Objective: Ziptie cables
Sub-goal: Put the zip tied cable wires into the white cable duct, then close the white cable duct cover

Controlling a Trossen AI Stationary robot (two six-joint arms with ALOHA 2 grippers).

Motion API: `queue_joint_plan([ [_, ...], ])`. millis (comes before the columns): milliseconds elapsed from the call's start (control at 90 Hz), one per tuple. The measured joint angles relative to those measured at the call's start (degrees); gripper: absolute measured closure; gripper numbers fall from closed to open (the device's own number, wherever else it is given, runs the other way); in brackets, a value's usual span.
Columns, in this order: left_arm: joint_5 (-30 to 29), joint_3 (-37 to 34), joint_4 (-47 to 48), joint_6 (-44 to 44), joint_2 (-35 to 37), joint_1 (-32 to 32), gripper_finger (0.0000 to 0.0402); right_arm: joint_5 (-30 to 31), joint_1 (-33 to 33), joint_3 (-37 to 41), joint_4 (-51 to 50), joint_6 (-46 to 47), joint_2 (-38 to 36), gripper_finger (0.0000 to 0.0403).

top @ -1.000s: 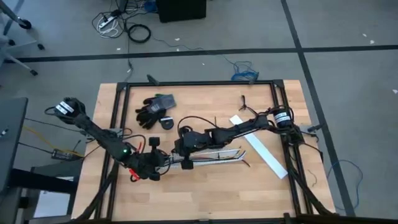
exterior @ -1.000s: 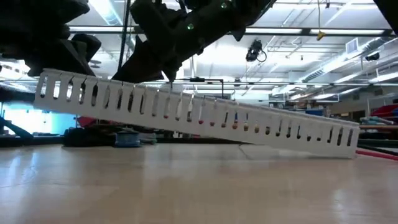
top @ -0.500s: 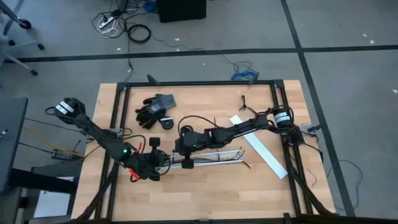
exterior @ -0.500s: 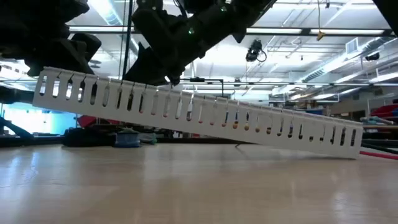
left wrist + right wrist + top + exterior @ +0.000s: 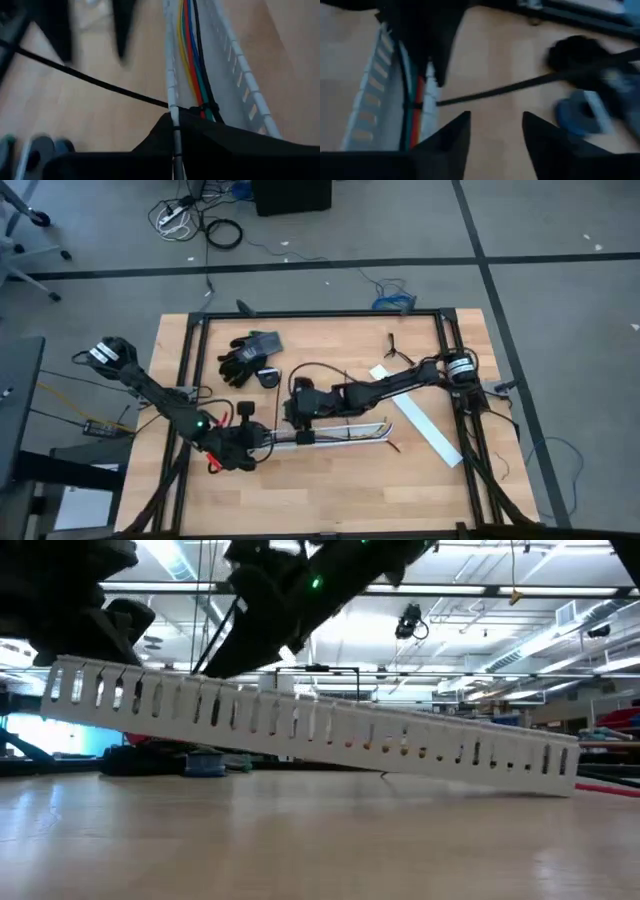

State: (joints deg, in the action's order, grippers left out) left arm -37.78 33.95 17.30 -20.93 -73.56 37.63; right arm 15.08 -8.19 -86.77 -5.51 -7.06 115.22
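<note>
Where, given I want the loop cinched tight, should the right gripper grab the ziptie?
Take the ziptie by its free tail, the straight stretch running sideways out of the white channel, clear of the loop around the cables. The open right gripper faces it; probably close across the strap from above, since the channel wall crowds the loop. The left gripper is at the channel's end.

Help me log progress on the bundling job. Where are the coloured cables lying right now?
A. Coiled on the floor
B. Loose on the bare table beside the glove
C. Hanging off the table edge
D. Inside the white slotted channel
D: the left wrist view shows the cables running along inside the white slotted channel, with the ziptie looped around them.
</note>
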Motion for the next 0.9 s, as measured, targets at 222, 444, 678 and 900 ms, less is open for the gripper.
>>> queue_joint_plan([
  [222,6.2,0.0,2.0,-3.8,0.0,0.0,0.0401,2.7,0.0,-0.1,-24.4,9.3,-9.6,0.0186],
  [444,9.5,-0.1,1.7,-4.8,-3.0,-0.1,0.0396,9.2,-2.3,-0.1,-55.6,27.7,-15.4,0.0195],
  [678,9.8,-0.1,1.8,-3.1,-5.3,-0.1,0.0315,14.0,-8.0,7.6,-68.3,44.3,-22.5,0.0195],
  [900,9.2,4.4,4.5,-1.3,-4.7,-0.1,0.0227,14.1,-13.7,21.4,-67.9,58.2,-31.5,0.0184],
])
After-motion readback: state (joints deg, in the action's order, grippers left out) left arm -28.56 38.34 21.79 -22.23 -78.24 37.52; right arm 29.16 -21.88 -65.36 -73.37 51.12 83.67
